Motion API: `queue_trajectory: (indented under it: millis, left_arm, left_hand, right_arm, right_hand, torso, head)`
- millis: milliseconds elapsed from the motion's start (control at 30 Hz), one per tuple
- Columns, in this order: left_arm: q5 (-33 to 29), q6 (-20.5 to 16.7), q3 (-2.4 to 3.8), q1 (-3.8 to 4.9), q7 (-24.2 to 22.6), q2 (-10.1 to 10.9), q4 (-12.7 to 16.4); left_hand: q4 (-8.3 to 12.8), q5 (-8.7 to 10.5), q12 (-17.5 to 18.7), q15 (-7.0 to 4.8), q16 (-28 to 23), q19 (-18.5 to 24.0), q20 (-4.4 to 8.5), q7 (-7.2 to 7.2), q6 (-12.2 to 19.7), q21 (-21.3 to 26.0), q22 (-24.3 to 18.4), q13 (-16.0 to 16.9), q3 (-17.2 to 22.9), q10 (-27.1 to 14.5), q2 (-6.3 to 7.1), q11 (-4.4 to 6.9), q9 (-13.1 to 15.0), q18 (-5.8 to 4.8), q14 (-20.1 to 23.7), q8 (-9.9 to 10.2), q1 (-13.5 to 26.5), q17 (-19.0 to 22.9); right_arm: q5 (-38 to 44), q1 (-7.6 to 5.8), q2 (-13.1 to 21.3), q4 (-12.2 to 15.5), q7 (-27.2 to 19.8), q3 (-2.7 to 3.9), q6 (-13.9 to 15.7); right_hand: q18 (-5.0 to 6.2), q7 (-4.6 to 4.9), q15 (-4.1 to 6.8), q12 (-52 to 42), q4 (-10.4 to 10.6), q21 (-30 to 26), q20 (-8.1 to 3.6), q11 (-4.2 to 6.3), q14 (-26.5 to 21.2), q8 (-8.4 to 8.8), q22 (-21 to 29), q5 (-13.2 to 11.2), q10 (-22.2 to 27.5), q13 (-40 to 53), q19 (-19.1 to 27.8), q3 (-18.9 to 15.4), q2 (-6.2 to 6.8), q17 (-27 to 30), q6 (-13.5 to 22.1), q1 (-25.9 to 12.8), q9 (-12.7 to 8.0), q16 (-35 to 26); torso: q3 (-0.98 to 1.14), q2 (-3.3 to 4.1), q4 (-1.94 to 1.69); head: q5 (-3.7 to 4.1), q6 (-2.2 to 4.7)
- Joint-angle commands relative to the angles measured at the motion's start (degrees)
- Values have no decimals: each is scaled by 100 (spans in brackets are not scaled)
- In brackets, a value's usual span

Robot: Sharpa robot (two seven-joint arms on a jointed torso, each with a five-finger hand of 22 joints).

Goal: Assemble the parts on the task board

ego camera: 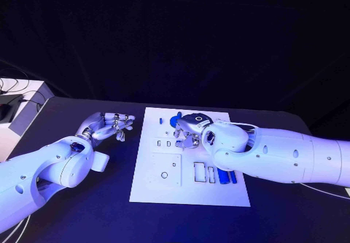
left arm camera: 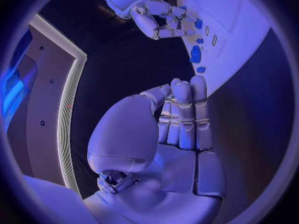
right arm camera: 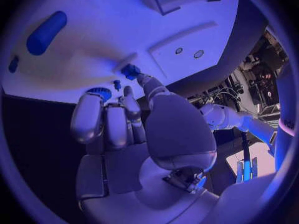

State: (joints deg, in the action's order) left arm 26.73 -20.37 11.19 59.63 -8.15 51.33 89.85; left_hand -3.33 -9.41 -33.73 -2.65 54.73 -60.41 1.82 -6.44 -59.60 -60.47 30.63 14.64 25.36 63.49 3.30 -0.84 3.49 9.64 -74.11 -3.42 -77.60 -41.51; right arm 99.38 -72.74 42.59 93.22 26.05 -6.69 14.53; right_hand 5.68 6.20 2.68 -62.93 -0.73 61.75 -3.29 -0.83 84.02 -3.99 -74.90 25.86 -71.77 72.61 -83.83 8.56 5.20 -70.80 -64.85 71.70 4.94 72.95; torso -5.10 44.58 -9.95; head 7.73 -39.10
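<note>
The white task board (ego camera: pixel 164 190) lies mid-table. My right hand (ego camera: pixel 191 132) hovers low over its far middle, fingers pointing down. In the right wrist view the right hand (right arm camera: pixel 124 129) has its fingers close together, and its thumb tip meets a small blue part (right arm camera: pixel 131 70) on the board (right arm camera: pixel 187 20). Whether it grips that part is unclear. A round blue part (ego camera: pixel 175 120) lies just beyond the hand. A blue cylinder (right arm camera: pixel 47 32) lies farther off. My left hand (ego camera: pixel 109 125) rests over the black table left of the board. Its fingers (left arm camera: pixel 187 114) are partly curled and hold nothing.
Two blue bars (ego camera: pixel 227 176) lie beside rectangular slots (ego camera: pixel 199 172) near the board's front right, under my right forearm. A white box with cables (ego camera: pixel 18 114) stands at the table's far left corner.
</note>
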Motion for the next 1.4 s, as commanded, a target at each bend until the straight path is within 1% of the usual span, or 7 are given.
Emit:
queue_trajectory:
  millis: [33, 67, 133, 267, 600, 867, 1400]
  left_arm:
    - [30, 60, 4, 1, -34, -4, 7]
    - [30, 60, 4, 1, -34, -3, 7]
    - [30, 60, 4, 1, -33, -2, 6]
    - [30, 61, 4, 1, -32, -3, 5]
    - [30, 64, 4, 0, -30, -6, 12]
    - [30, 70, 4, 0, -24, -4, 17]
    - [31, 69, 3, 0, -20, -7, 7]
  left_hand:
    - [14, 26, -7, 0, 26, -25, 2, 0, -38, 18, 5, -8, -31, 44, 18, 5, 8, -70, -23, -16, -43, -9]
    - [14, 26, -7, 0, 26, -25, 2, 0, -38, 18, 5, -8, -31, 44, 18, 5, 8, -70, -23, -16, -43, -9]
    - [14, 26, -7, 0, 26, -25, 2, 0, -38, 18, 5, -8, -31, 44, 18, 5, 8, -70, -23, -16, -43, -9]
    - [14, 26, -7, 0, 26, -25, 2, 0, -38, 18, 5, -8, -31, 44, 18, 5, 8, -70, -23, -16, -43, -9]
    - [28, 26, 0, 1, 33, -20, 4, -4, -34, 15, 21, -22, -38, 35, 30, 2, 6, -71, -20, -12, -51, -9]
    - [35, 24, 2, 1, 33, -19, 5, -4, -33, 15, 25, -27, -38, 35, 36, 2, 8, -71, -19, -15, -57, -7]
    - [35, 24, 2, 1, 33, -19, 5, -4, -33, 15, 25, -27, -38, 35, 36, 2, 8, -71, -19, -15, -57, -7]
  right_arm:
    - [-51, 8, 22, 35, -124, 0, 150]
    - [-55, 9, 27, 44, -129, 0, 142]
    - [-63, 12, 37, 66, -137, 0, 94]
    - [-70, 17, 39, 77, -131, 0, -36]
    - [-75, 34, 16, 8, -82, 0, -304]
    - [-70, 45, -14, -83, -51, -1, -338]
    - [-91, 67, -28, -106, -103, -1, -397]
  right_hand:
    - [13, 28, 25, 17, 33, -1, -43, -3, 12, -6, -837, -29, 12, -5, -425, -49, 64, -10, 26, -83, -15, -16]
    - [15, 39, 20, 31, 68, -6, -40, -12, 12, 0, -836, -53, 23, -14, -425, -77, 112, -11, 53, -120, -20, -15]
    - [34, 66, -10, 38, 357, -11, 0, -42, 11, -42, -838, -121, 38, -31, -426, -223, 272, -23, 154, -73, -16, -11]
    - [41, 81, -21, 58, 494, -22, 10, -58, 9, -12, -836, -278, 75, -55, -423, -466, 333, -24, 205, -43, -3, -14]
    - [48, 94, -31, 51, 672, -38, 22, -71, 8, -19, -835, -349, 110, -94, -421, -522, 407, -32, 261, 56, 29, -18]
    - [45, 98, -29, 39, 567, -23, 21, -69, 9, -11, -838, -313, 110, -103, -423, -467, 299, -38, 241, 102, 26, -16]
    - [29, 78, -9, -4, 160, -3, 0, -44, 12, -6, -843, -91, 95, -81, -422, -265, -16, -47, 162, 51, -19, -18]
  torso:
    - [0, -4, -6]
    - [0, -3, -9]
    - [1, -2, -6]
    - [-4, -7, -4]
    - [-2, -5, -6]
    - [-12, -2, -13]
    - [-5, -1, -7]
  head:
    - [6, -7]
    - [5, -7]
    - [-2, -3]
    - [0, -8]
    - [-5, -10]
    - [2, -11]
    - [-8, -53]
